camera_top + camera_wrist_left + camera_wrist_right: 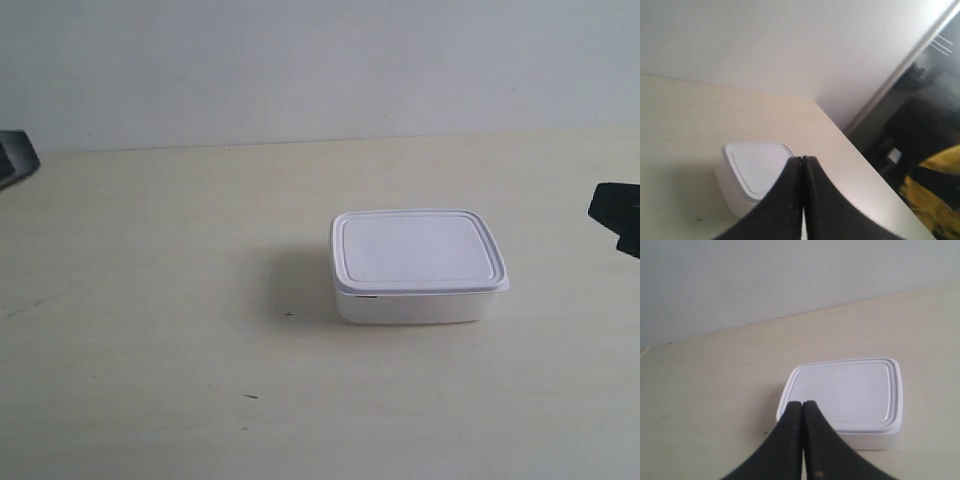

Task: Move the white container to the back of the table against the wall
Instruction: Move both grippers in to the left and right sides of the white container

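Observation:
The white container stands with its lid on, right of the middle of the cream table and well short of the pale wall. Both grippers hang above the table, apart from it. In the left wrist view my left gripper is shut with nothing in it, and the container lies beyond and partly behind its fingers. My right gripper is also shut and empty, its tips over the near corner of the container. The exterior view shows only dark arm parts at its left edge and right edge.
Tiny dark marks dot the table in front of the container. The left wrist view shows the table's side edge, and past it a dark area with something yellow.

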Robot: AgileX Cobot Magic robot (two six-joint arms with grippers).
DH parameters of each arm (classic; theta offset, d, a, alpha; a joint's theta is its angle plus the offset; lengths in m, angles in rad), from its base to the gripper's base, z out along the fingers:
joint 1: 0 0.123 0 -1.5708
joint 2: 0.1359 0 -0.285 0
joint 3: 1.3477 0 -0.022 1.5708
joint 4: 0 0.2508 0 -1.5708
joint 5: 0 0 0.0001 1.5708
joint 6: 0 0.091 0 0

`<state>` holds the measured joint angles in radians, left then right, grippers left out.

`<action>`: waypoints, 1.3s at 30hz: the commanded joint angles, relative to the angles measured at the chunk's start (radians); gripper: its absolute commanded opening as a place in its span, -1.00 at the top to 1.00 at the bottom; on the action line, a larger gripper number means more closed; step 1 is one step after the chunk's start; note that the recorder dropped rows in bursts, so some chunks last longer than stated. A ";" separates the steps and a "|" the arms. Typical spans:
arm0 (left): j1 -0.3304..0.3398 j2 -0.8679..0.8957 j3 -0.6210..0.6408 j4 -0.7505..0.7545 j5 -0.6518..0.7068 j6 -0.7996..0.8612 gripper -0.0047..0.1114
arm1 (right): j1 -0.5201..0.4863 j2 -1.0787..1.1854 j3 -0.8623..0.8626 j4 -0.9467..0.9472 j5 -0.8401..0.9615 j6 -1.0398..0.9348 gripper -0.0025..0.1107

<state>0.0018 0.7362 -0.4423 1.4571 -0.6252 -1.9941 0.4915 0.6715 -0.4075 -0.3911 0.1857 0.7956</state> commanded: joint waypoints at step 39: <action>-0.667 0.977 -0.411 0.287 0.499 -0.071 0.92 | 0.003 0.837 -0.298 0.259 0.090 -0.478 0.96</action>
<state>-0.6607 1.6916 -0.8318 1.7439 -0.1052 -2.0665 0.4915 1.4830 -0.6984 -0.1294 0.3125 0.3249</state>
